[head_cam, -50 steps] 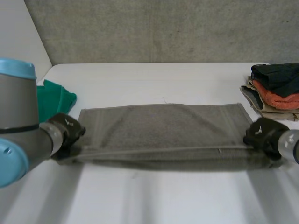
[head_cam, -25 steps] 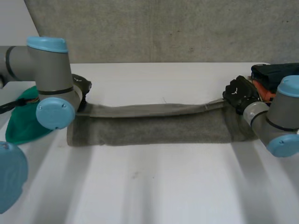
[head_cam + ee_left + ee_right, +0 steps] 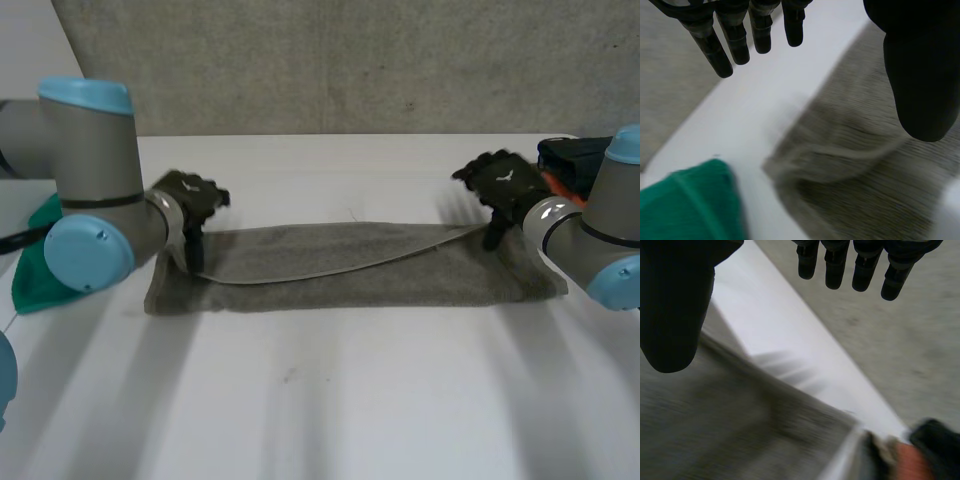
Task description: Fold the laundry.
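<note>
Released a moment ago, the grey towel [image 3: 350, 270] lies doubled on the table [image 3: 350, 400]; left hand [image 3: 190, 198] and right hand [image 3: 500, 182] hover spread above it. First fold looks done.

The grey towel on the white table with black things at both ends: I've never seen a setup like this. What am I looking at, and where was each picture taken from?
This is a two-armed robot folding laundry. The wide picture comes from a head camera behind the arms, looking down. The grey terry towel lies doubled lengthwise on the white table. The black things are its hands: the left hand at one end, the right hand at the other. The other two pictures come from a camera on each wrist, looking along the palm. Both show straight fingers holding nothing. A green cloth lies by the left arm, and a pile of black and orange clothes by the right.
</note>
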### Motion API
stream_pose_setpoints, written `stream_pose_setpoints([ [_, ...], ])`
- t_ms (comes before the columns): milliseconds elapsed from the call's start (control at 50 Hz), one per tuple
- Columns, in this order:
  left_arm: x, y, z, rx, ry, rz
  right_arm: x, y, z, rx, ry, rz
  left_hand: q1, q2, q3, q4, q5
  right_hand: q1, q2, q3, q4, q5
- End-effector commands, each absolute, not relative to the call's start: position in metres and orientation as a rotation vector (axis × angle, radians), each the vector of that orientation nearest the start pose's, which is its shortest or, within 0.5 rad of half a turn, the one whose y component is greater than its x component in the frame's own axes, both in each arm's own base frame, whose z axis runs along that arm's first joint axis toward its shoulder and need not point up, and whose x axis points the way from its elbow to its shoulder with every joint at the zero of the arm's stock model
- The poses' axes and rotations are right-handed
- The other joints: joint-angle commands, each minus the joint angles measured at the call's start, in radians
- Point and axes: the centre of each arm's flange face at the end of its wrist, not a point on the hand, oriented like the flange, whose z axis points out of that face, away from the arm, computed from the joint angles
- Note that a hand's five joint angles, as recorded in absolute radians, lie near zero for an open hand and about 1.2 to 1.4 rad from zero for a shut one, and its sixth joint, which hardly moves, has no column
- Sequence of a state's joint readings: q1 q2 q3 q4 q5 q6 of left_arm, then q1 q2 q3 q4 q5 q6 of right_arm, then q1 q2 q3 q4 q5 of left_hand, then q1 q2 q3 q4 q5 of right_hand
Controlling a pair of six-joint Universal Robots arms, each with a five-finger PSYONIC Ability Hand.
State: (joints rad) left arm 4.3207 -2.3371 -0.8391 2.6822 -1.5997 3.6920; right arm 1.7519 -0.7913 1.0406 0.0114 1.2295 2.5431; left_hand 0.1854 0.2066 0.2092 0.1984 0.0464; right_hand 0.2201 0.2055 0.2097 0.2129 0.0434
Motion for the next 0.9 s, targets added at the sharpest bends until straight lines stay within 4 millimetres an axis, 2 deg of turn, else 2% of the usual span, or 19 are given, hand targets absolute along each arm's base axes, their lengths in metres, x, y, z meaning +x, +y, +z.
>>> stream_pose_setpoints([
  [20, -0.280, -0.339, 0.171, 1.290, 2.302, -1.452, 0.253, -0.400, 0.150, -1.238, 2.118, -1.756, -0.011, -0.032, -0.035, -0.024, -0.046, -0.046, -0.031, -0.035, -0.038, -0.043],
  [140, -0.281, -0.359, 0.156, 1.282, 2.203, -1.479, 0.259, -0.416, 0.135, -1.215, 2.161, -1.836, -0.011, -0.032, -0.035, -0.024, -0.046, -0.046, -0.031, -0.035, -0.038, -0.043],
  [220, -0.279, -0.381, 0.145, 1.261, 2.117, -1.494, 0.266, -0.431, 0.125, -1.196, 2.128, -1.944, -0.011, -0.032, -0.035, -0.024, -0.046, -0.046, -0.031, -0.035, -0.038, -0.043],
  [280, -0.278, -0.408, 0.142, 1.226, 2.005, -1.572, 0.276, -0.447, 0.123, -1.143, 2.030, -2.099, -0.011, -0.032, -0.035, -0.024, -0.046, -0.046, -0.031, -0.035, -0.038, -0.043],
  [340, -0.280, -0.441, 0.156, 1.107, 1.840, -1.739, 0.284, -0.463, 0.123, -1.031, 1.924, -2.276, -0.011, -0.032, -0.035, -0.024, -0.046, -0.046, -0.031, -0.035, -0.038, -0.043],
  [400, -0.279, -0.464, 0.172, 0.990, 1.729, -1.879, 0.289, -0.472, 0.130, -0.910, 1.839, -2.425, -0.011, -0.032, -0.035, -0.024, -0.046, -0.046, -0.031, -0.035, -0.038, -0.043],
  [440, -0.278, -0.469, 0.180, 0.948, 1.701, -1.920, 0.292, -0.474, 0.134, -0.868, 1.805, -2.477, -0.011, -0.032, -0.035, -0.024, -0.046, -0.046, -0.031, -0.035, -0.038, -0.043],
  [540, -0.278, -0.464, 0.204, 0.901, 1.751, -1.967, 0.290, -0.470, 0.139, -0.836, 1.847, -2.486, -0.011, -0.032, -0.035, -0.024, -0.046, -0.046, -0.031, -0.035, -0.038, -0.043],
  [580, -0.276, -0.456, 0.215, 0.892, 1.807, -1.968, 0.284, -0.465, 0.145, -0.856, 1.906, -2.434, -0.011, -0.032, -0.035, -0.024, -0.046, -0.046, -0.031, -0.035, -0.038, -0.043],
  [680, -0.273, -0.442, 0.221, 0.900, 1.918, -1.968, 0.270, -0.450, 0.161, -0.927, 2.036, -2.260, -0.011, -0.032, -0.035, -0.024, -0.046, -0.046, -0.031, -0.035, -0.038, -0.043],
  [800, -0.270, -0.417, 0.229, 0.934, 2.026, -1.969, 0.243, -0.417, 0.179, -1.040, 2.239, -2.011, -0.011, -0.032, -0.035, -0.024, -0.046, -0.046, -0.031, -0.035, -0.038, -0.043],
  [900, -0.273, -0.391, 0.239, 0.970, 2.092, -2.007, 0.214, -0.394, 0.177, -1.173, 2.432, -1.839, -0.011, -0.032, -0.035, -0.024, -0.046, -0.046, -0.031, -0.035, -0.038, -0.043],
])
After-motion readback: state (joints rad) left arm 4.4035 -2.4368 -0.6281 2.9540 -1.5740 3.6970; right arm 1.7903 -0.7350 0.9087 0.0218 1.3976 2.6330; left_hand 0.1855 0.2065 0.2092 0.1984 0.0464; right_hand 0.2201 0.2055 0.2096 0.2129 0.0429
